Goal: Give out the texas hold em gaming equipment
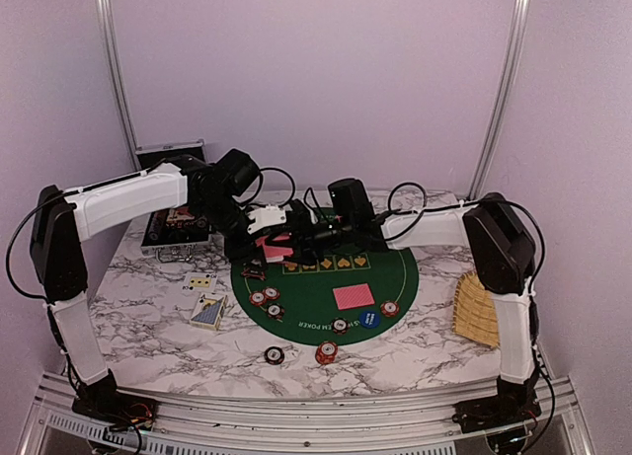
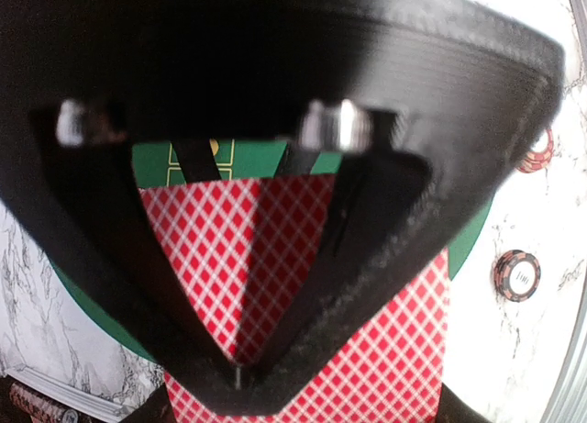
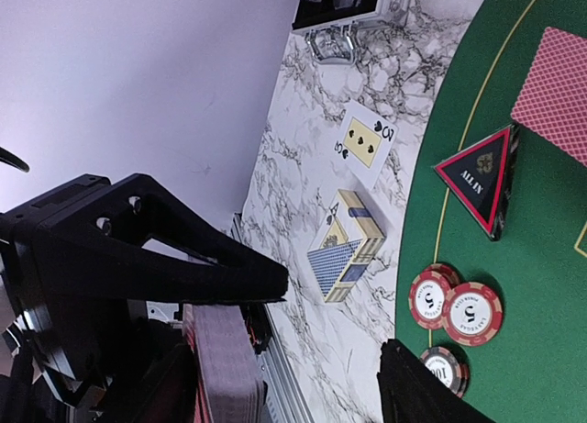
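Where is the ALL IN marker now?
Right wrist view: the ALL IN marker lies at the left edge of the green mat, just beyond two red chips, a face-up card off the mat to its left.

Your claw (image 3: 335, 317) stands open: card box (image 3: 344, 249) just past the left claw's fingertip (image 3: 266, 281), poker chips (image 3: 472, 313) beside the right one's, triangular marker (image 3: 479, 180) beyond those.

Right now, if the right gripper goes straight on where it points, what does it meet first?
Probably the red-backed playing cards held by the left gripper, framed between the open fingers of the right gripper; depth is unclear.
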You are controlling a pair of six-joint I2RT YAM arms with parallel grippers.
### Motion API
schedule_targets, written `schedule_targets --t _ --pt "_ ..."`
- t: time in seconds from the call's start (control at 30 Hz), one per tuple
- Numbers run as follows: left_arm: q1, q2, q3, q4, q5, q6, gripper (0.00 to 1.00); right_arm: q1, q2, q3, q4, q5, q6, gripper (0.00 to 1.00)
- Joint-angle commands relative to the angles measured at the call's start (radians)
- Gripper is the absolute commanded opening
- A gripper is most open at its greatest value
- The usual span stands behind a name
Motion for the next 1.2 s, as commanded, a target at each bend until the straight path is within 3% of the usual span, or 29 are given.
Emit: schedule_targets --t 0.0,0.27,0.63,0.9,1.17 --pt "0.003 -0.019 -0.004 -0.006 0.004 0.002 0.0 -0.022 -0.04 -0.026 -0.066 0.034 -0.026 0.64" --pt "0.015 -0.017 -0.026 0.009 -0.006 0.002 0.0 -0.025 -0.078 -0.035 -0.054 0.029 -0.018 0.38" --pt "0.025 -0.017 -0.034 0.018 -0.021 0.002 0.0 -0.039 -0.094 -0.038 -0.101 0.029 -0.037 0.23" --pt "0.031 -0.015 -0.048 0.03 -0.033 0.005 0.0 -0.049 -0.109 -0.061 -0.045 -0.003 0.012 0.06" --pt "0.05 -0.014 -0.057 0.036 -0.04 0.006 0.0 -0.074 -0.114 -0.119 0.081 -0.048 0.102 0.0"
